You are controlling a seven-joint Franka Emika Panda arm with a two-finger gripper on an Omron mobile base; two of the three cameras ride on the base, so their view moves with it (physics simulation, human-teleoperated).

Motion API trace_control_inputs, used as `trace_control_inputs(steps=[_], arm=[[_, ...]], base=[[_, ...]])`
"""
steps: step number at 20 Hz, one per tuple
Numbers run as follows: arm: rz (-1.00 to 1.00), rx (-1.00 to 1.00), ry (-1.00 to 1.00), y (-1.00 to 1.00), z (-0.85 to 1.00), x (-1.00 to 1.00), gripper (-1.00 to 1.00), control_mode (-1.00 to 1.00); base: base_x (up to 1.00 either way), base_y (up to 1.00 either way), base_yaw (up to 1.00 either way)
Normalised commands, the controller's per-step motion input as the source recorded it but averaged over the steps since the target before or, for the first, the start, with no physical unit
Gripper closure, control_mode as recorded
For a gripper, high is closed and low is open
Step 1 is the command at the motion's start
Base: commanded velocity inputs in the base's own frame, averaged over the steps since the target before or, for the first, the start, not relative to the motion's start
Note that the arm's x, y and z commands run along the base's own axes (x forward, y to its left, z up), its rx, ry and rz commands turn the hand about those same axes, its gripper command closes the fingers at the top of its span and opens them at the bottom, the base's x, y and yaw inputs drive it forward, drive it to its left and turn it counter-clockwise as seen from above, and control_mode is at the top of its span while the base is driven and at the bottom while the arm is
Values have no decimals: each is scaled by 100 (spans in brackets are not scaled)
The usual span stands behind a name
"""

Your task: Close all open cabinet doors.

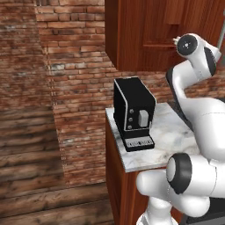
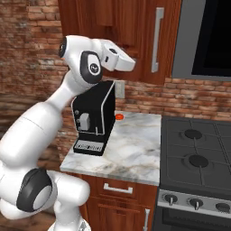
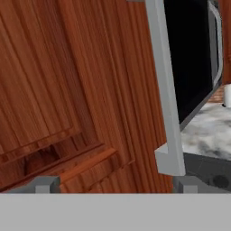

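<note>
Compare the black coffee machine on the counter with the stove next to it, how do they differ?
The coffee machine stands upright as a tall box on the marble counter; the stove is low and flat, level with the counter. The coffee machine's front has a white panel and small buttons, while the stove has round burners on top and knobs along its front edge. Both are dark appliances.
</note>
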Motion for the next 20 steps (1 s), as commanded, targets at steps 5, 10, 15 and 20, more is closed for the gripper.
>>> trace_control_inputs(steps=[5,10,15,20], arm=[[12,3,0,-39,0,35,-100,-100],[8,2,0,-16,0,23,-100,-100],[5,0,0,-5,0,21,-100,-100],[4,0,0,0,-1,23,-100,-100]], base=[[0,0,0],[0,0,0],[0,0,0],[0,0,0]])
